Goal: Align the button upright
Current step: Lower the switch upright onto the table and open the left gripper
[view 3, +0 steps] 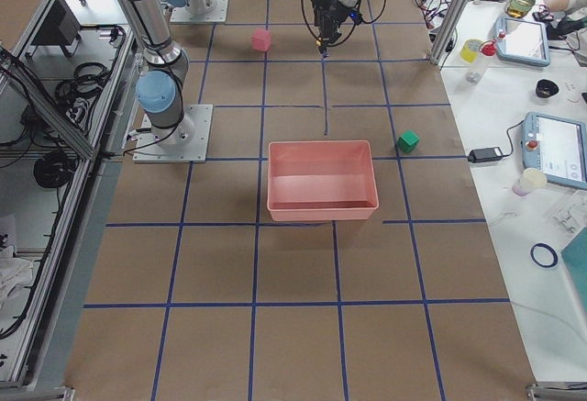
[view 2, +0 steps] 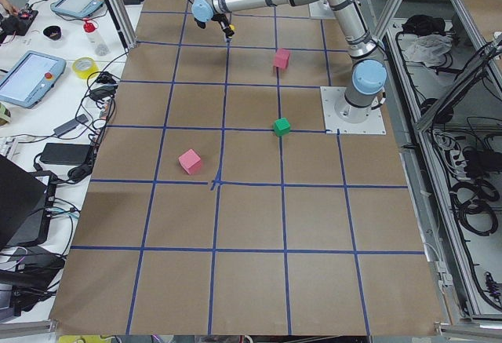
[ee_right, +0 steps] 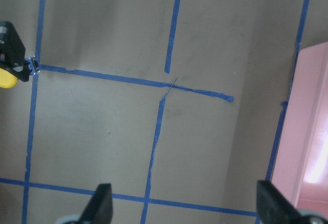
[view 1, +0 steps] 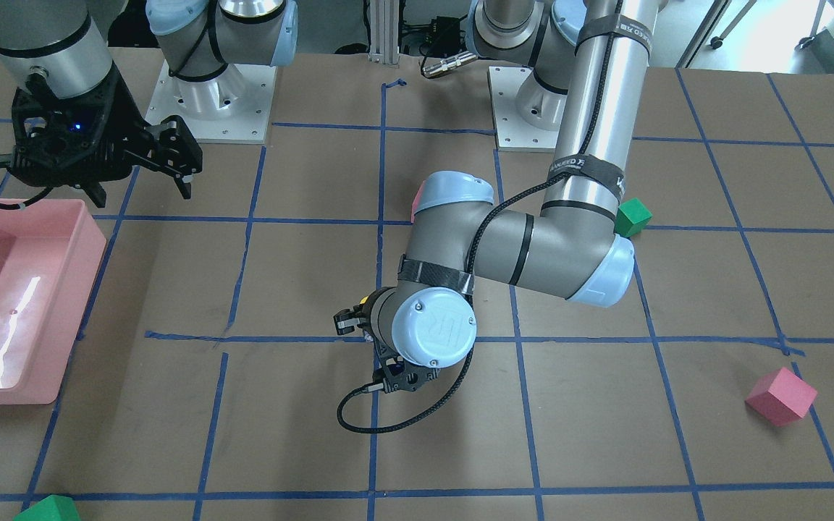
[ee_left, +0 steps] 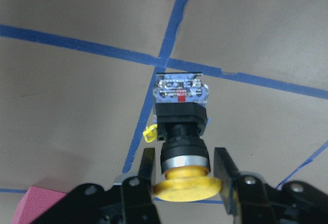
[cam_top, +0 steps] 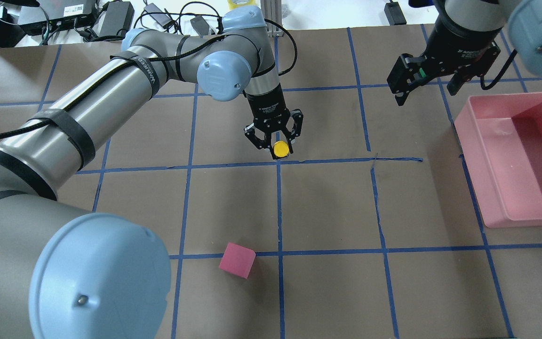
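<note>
The button [ee_left: 182, 131] has a round yellow cap, a black body and a grey-white base block. It points cap-up between the fingers [ee_left: 146, 167] of my left gripper [cam_top: 279, 145], over a blue tape crossing. The gripper is shut on the button at its cap. The base is held clear above the table. The cap shows in the overhead view [cam_top: 281, 149] and as a sliver in the front view [view 1: 363, 297]. My right gripper [cam_top: 426, 93] is open and empty, high up and far to the right; its fingertips [ee_right: 102, 206] stand wide apart.
A pink bin [cam_top: 487, 188] stands at the right. A pink cube [cam_top: 237, 260] lies nearer the robot than the button. Another pink cube [view 1: 781, 396] and two green cubes [view 1: 633, 217] [view 1: 48, 509] lie farther off.
</note>
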`<state>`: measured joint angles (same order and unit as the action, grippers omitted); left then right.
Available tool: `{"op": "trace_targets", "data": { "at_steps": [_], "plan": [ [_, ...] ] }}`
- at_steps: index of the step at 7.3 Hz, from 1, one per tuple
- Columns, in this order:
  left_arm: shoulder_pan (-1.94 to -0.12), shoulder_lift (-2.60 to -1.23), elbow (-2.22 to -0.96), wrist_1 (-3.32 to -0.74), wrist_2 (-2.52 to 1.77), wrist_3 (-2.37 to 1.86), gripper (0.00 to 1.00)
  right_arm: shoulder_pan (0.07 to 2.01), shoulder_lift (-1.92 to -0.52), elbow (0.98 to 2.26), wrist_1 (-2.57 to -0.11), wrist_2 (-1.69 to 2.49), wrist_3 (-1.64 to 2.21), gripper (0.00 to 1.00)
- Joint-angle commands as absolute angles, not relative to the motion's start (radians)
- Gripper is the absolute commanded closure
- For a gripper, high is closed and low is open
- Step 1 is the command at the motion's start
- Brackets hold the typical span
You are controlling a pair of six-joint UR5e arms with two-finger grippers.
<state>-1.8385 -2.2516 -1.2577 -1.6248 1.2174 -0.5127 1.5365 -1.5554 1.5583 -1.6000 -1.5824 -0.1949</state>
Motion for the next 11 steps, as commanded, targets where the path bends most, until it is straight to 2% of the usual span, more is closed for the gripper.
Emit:
{"op": "trace_targets", "data": {
  "at_steps": [1, 6, 7, 8, 9, 10, 11],
  "plan": [
    [-1.825, -2.276, -1.250, -1.635, 1.210, -0.514, 0.80, 1.536, -1.555, 1.559, -1.601, -1.583, -0.195, 0.00],
    [-1.825, -2.290, -1.253, -1.617, 1.195, -0.514, 0.73, 1.536, -1.555, 1.559, -1.601, -1.583, -0.196, 0.00],
    [-1.825, -2.290, -1.256, -1.618, 1.193, -0.514, 0.64, 1.536, -1.555, 1.559, -1.601, -1.585, -0.196, 0.00],
    [-1.825, -2.290, -1.256, -1.617, 1.195, -0.514, 0.36, 1.537, -1.555, 1.559, -1.601, -1.585, -0.195, 0.00],
    [-1.827, -2.289, -1.258, -1.617, 1.195, -0.512, 0.23, 1.537, -1.555, 1.559, -1.601, -1.585, -0.196, 0.00],
    [-1.827, -2.286, -1.258, -1.617, 1.195, -0.512, 0.15, 1.536, -1.554, 1.559, -1.601, -1.585, -0.196, 0.00],
    [-1.827, -2.260, -1.259, -1.618, 1.203, -0.508, 0.10, 1.536, -1.555, 1.559, -1.601, -1.585, -0.196, 0.00]
  ]
}}
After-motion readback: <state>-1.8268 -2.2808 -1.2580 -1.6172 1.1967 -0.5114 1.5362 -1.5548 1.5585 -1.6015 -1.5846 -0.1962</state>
